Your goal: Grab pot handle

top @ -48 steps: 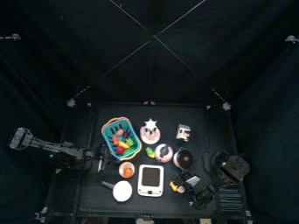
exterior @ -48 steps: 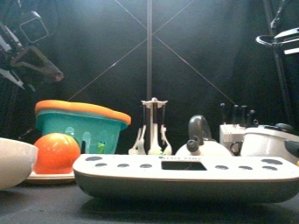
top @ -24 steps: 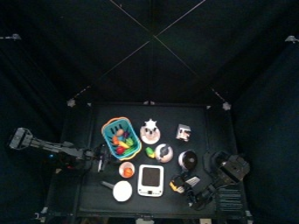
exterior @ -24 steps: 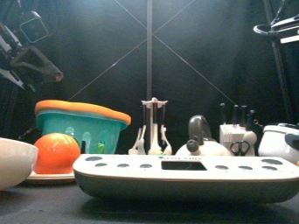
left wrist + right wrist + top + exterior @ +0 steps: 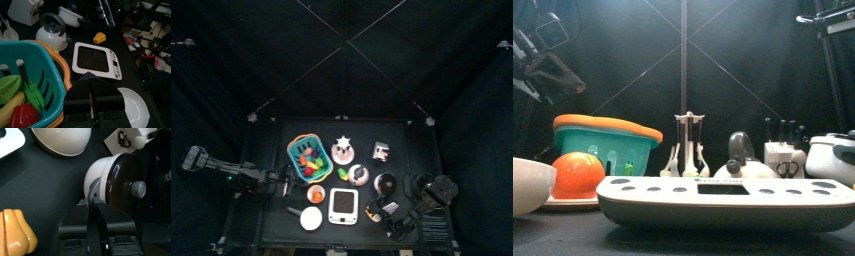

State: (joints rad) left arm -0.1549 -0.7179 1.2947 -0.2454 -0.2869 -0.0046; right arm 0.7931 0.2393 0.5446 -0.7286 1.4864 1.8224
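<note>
The right gripper has its jaws nearly together, beside the round white pot with its glossy dark lid. They pinch the pot handle. The left gripper looks closed, empty.

In the front view we see the right arm higher at upper right, the white pot shifted right, partly out of view.

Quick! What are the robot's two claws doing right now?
Left gripper: closed, holding nothing.
Right gripper: pinching the pot handle.
</note>
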